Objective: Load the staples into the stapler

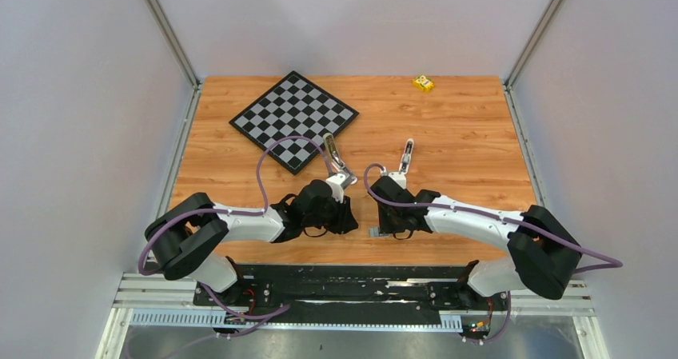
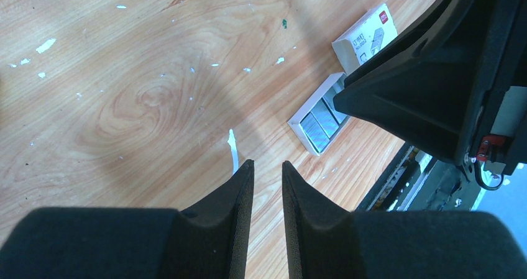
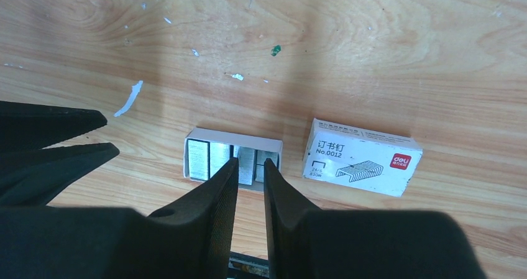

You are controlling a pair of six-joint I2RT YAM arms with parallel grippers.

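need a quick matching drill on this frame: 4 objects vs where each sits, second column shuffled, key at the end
Things:
1. chessboard
2. yellow block
3. staples
4. labelled white box

Places:
A. inside the open white tray, near the arms' edge
B. at the far edge, towards the right
C. lying just beside the tray, with a red logo on it
D. far left, turned diagonally

Pairs: 1-D, 2-B, 3-A, 4-C
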